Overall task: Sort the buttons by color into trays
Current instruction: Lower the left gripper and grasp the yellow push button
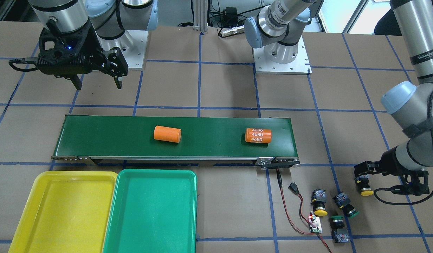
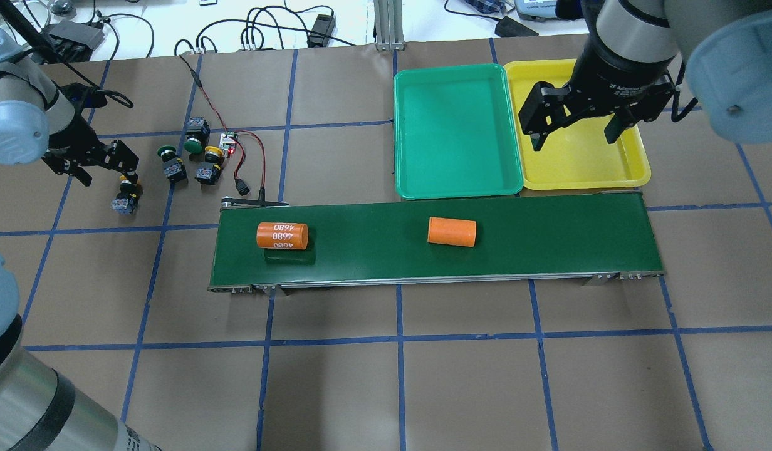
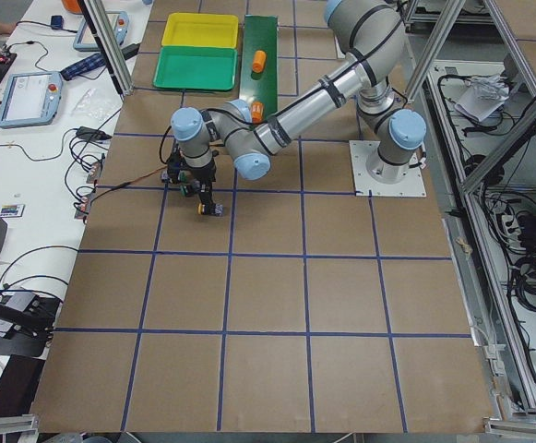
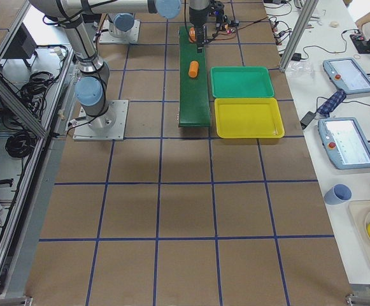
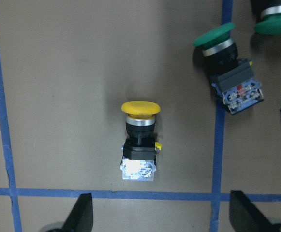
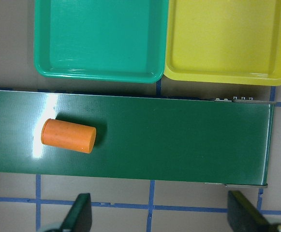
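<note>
Below the spread left jaws, the yellow button (image 5: 139,140) lies on its side, slightly off-centre; closing unevenly could spin it away. Right jaws hang spread too.

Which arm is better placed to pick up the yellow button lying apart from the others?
Left. The left gripper hovers open above that yellow button; the right gripper hangs far off, at the conveyor belt's other end.
</note>
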`<control>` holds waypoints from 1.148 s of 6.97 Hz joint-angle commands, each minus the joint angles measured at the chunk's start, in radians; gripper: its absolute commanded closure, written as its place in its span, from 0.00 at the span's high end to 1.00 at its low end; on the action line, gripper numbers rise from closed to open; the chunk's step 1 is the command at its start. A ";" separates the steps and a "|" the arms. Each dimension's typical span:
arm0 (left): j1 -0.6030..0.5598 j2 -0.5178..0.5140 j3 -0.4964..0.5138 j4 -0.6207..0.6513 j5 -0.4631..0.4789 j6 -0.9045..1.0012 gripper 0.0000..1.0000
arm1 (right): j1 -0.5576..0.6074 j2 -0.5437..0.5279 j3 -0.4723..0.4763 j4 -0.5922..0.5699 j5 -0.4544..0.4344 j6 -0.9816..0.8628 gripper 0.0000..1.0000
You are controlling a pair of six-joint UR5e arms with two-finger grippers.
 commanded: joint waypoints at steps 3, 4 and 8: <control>-0.007 -0.068 -0.034 0.068 0.069 -0.042 1.00 | 0.000 0.000 0.000 0.001 0.000 0.000 1.00; -0.007 -0.066 -0.026 0.067 0.069 -0.001 1.00 | 0.000 0.000 0.000 0.001 0.000 0.000 1.00; 0.000 -0.066 -0.026 0.070 0.069 0.064 0.00 | 0.000 0.000 0.000 0.001 0.000 0.000 1.00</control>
